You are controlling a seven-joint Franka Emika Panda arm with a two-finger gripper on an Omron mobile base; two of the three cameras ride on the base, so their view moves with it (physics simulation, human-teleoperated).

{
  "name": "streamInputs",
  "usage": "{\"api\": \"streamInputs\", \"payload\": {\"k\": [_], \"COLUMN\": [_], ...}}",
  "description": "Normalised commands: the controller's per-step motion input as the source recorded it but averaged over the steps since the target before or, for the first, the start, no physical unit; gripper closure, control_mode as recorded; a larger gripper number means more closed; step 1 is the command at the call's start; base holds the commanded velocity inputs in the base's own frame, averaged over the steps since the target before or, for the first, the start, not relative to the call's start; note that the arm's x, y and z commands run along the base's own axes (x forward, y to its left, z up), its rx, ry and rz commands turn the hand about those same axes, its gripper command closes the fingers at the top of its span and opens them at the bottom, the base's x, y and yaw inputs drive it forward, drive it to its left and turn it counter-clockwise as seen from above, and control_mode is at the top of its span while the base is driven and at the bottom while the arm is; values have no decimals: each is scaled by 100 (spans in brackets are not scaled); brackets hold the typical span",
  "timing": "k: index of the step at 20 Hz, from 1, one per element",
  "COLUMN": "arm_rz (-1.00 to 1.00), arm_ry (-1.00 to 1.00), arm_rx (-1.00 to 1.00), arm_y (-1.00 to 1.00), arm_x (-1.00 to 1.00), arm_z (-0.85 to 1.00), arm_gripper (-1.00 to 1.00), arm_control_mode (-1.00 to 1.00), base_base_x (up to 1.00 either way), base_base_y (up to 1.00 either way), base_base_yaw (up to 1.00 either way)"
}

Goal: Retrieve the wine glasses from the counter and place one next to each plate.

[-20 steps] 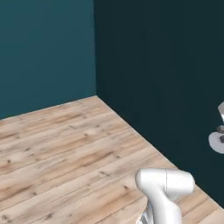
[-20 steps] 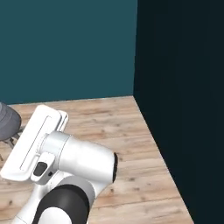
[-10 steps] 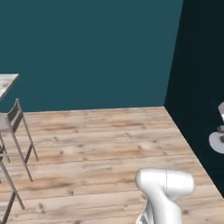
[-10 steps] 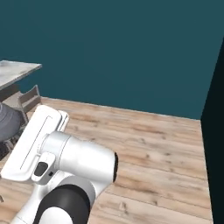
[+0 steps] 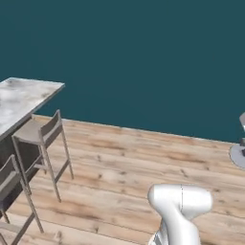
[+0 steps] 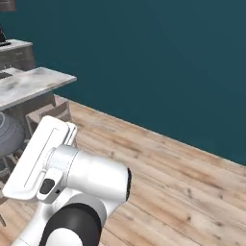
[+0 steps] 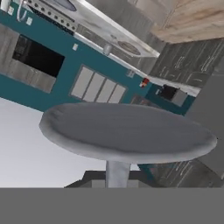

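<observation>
1. The gripper is closed tight around the thin stem of a wine glass point(image 7: 127, 133); in the hand view the glass's round grey foot spreads wide across the frame, with the stem point(image 7: 117, 171) running down toward the fingers.
2. In the left base view, the glass's foot point(image 5: 238, 155) shows at the right edge, held in the air above the wooden floor point(image 5: 139, 158).
3. Beyond the foot, the hand view takes in dark wood cabinets and a teal wall.
4. Further out, a marble island point(image 5: 21, 98) with grey stools point(image 5: 44, 135) stands at left before the teal wall point(image 5: 143, 57).
</observation>
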Motion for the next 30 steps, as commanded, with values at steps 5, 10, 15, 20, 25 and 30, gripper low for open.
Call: {"api": "streamInputs", "payload": {"k": [5,10,15,20,25,30], "arm_rz": [0,0,0,0,0,0], "arm_ry": [0,0,0,0,0,0], "arm_rx": [0,0,0,0,0,0], "arm_y": [0,0,0,0,0,0], "arm_x": [0,0,0,0,0,0], "arm_z": [0,0,0,0,0,0], "arm_gripper": [100,100,100,100,100,100], "arm_control_mode": [100,100,100,100,100,100], "base_base_x": [100,93,96,100,100,49], "base_base_y": [-61,-34,-37,-12,23,57], "base_base_yaw": [54,71,72,69,46,19]}}
